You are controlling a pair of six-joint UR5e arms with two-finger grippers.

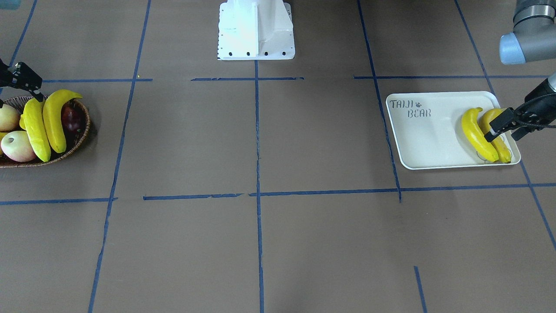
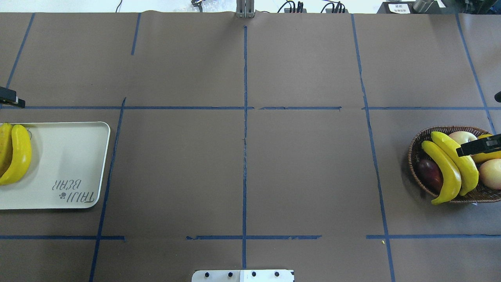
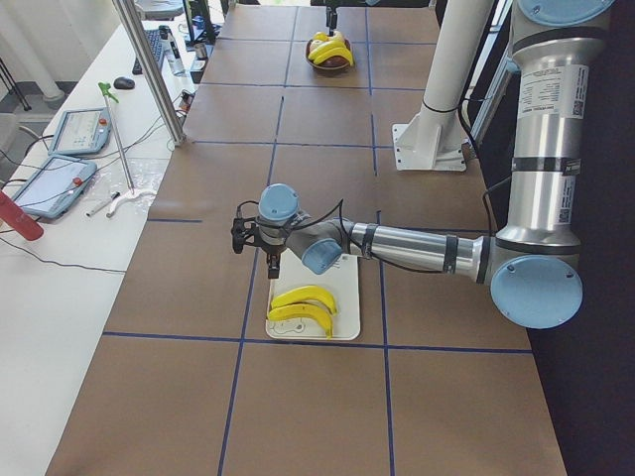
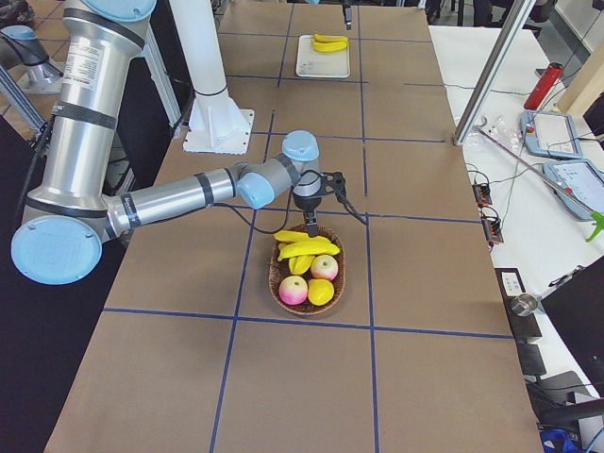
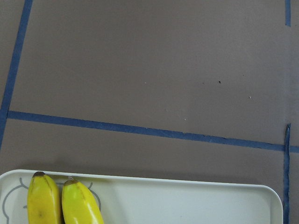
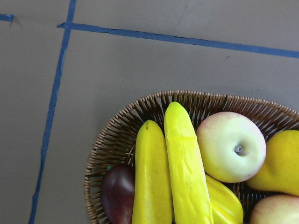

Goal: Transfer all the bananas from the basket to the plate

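Observation:
Two yellow bananas (image 1: pixel 54 117) (image 1: pixel 34 130) lie side by side in the wicker basket (image 1: pixel 82 130) at the robot's right end of the table. They fill the lower middle of the right wrist view as bananas (image 6: pixel 184 163). My right gripper (image 1: pixel 21 93) hovers over the basket's back rim and looks open and empty. On the cream plate (image 1: pixel 430 139) lie a bright yellow banana (image 1: pixel 478 134) and a duller orange one (image 1: pixel 501 150). My left gripper (image 1: pixel 504 132) hangs open just above them, holding nothing.
The basket also holds pale apples (image 6: pixel 231 147), a dark red fruit (image 6: pixel 117 193) and a yellow fruit (image 6: pixel 280 163). The robot's white base (image 1: pixel 256 30) stands at the table's back middle. Blue tape lines cross the brown table (image 2: pixel 242 156). Tablets and a red bottle lie on the side bench.

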